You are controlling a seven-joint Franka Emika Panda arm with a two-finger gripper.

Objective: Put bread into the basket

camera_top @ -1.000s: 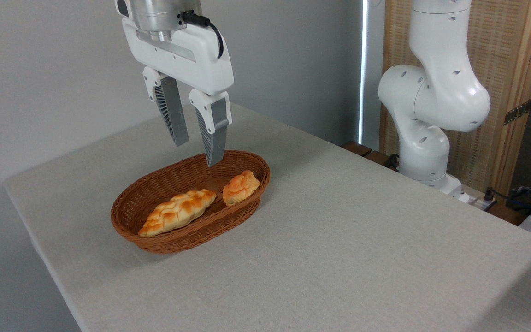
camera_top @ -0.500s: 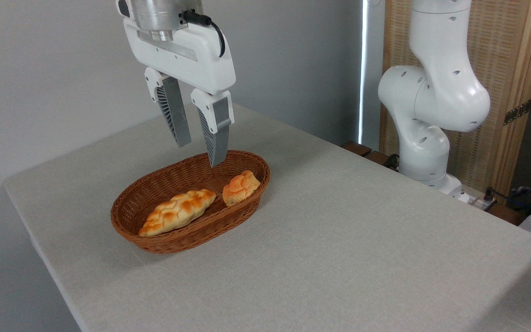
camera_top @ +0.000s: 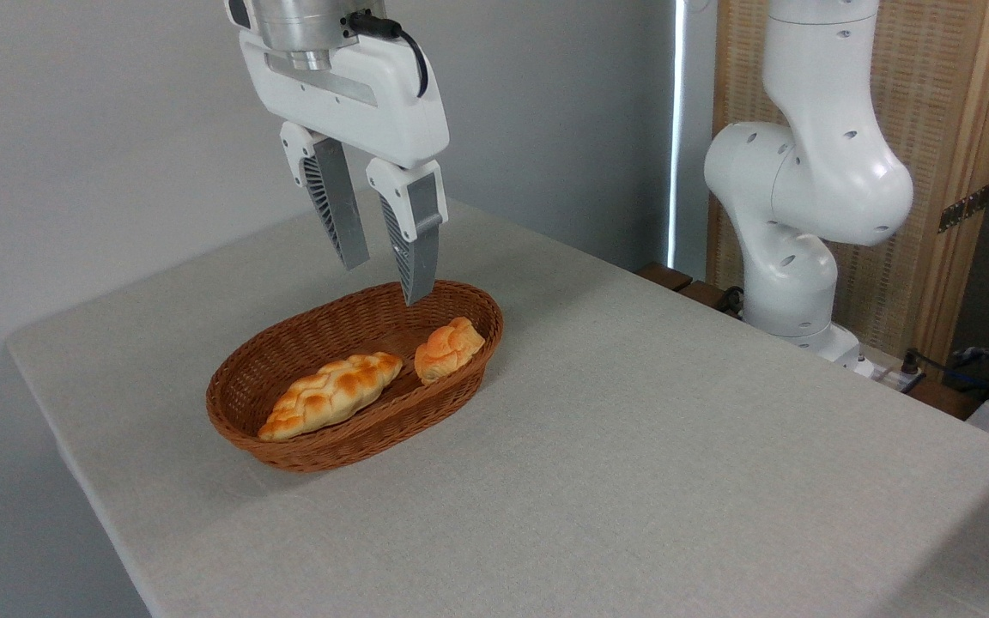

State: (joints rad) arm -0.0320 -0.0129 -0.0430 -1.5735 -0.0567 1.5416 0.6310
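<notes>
table (camera_top: 632, 481): covered in a pale grey cloth, running from the far left to the near right of the scene.
basket (camera_top: 288, 446): brown woven oval, on the left half of the table, its long side angled from near left to far right.
braided loaf (camera_top: 330, 395): long, pale golden, lying inside the basket toward its near left end.
gripper (camera_top: 388, 281): hangs above the far rim of the basket, pointing down; its two grey fingers (camera_top: 338, 206) stand apart with a clear gap, holding nothing.
bread (camera_top: 447, 348): small orange-golden bun, inside the basket at its right end, leaning against the inner wall, just right of the braided loaf, below and to the right of the gripper.
robot arm base (camera_top: 795, 189): white, standing at the far right edge of the table.
</notes>
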